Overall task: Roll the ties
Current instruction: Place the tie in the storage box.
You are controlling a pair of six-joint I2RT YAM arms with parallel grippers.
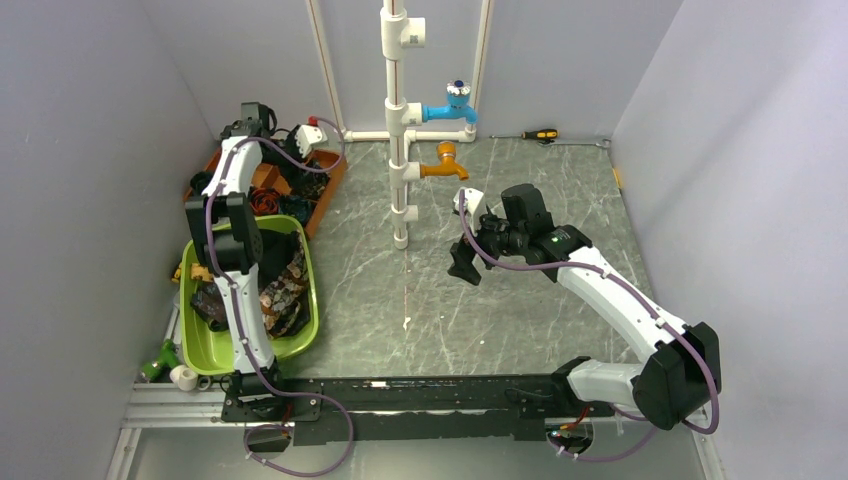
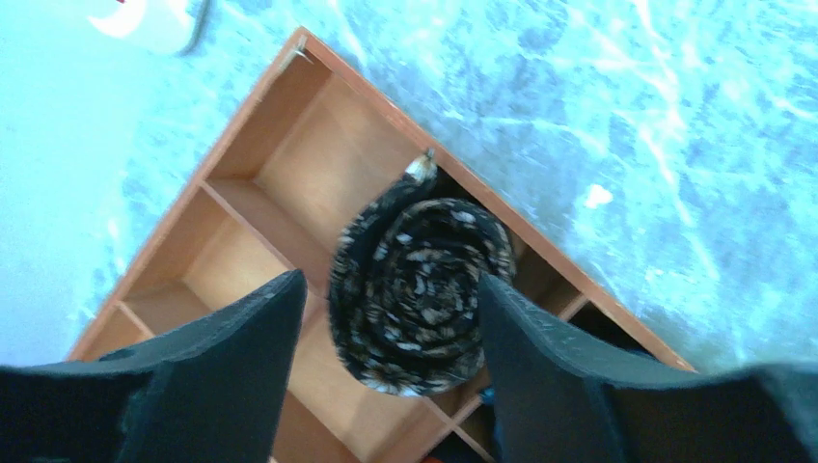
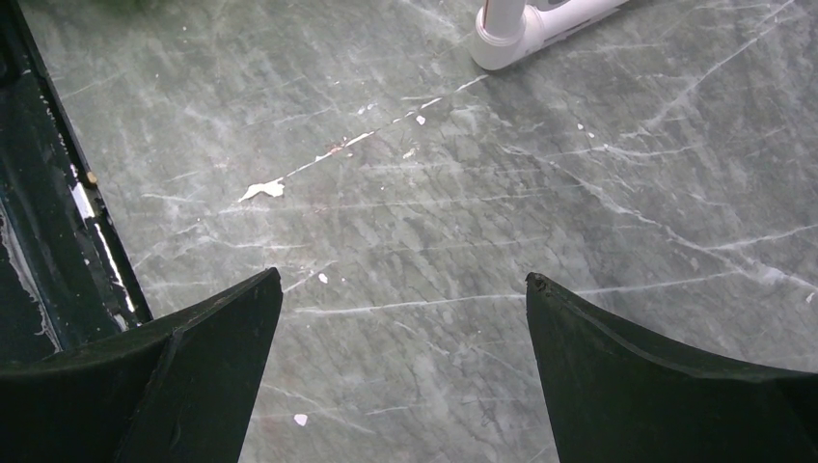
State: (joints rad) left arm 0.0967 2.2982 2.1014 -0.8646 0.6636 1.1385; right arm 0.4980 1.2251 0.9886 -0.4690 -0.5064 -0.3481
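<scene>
We're seeing the left gripper (image 2: pixel 388 278) straddling the rolled tie (image 2: pixel 410 289) over the wooden tray (image 2: pixel 289 145), jaws apart; finger contact is unclear. The right gripper (image 3: pixel 403 280) is hanging wide. The left arm (image 1: pixel 240 300) is hiding part of the loose ties (image 1: pixel 287 290).

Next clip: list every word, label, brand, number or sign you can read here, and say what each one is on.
None: no readable text shows in any view.
On the rolled tie: mottled pattern only, no label visible.
On the wooden tray: bare wood, no marking.
On the screwdriver and the blue tap: too small to tell whether any print is there.
</scene>
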